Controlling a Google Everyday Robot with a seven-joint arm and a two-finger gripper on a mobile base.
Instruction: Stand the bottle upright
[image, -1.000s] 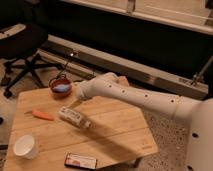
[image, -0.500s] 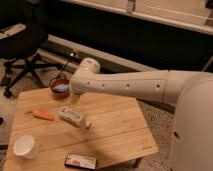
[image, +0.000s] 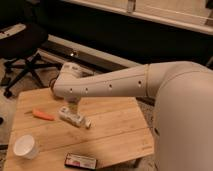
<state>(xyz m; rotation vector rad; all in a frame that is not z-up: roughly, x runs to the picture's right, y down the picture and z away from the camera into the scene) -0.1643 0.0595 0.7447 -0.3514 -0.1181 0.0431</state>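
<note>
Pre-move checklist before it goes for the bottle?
1. Bottle upright: not ok, it lies on its side on the table.
2. Gripper near the bottle: not ok, it sits under the end of the arm, well above the bottle.
3. Grasp made: cannot tell.
4. Carrot apart from the bottle: ok, a gap shows.
5. Cup out of the way: ok, at the table's near corner.

Warm, dim light fell on the wooden table (image: 115, 125), while the wall behind it lay nearly black. The white arm (image: 115, 85) caught the strongest light along its top and cast a soft shadow on the tabletop beside the bottle (image: 73, 118). The gripper (image: 71, 101) hung dark beneath the arm's far end, well above the bottle.
</note>
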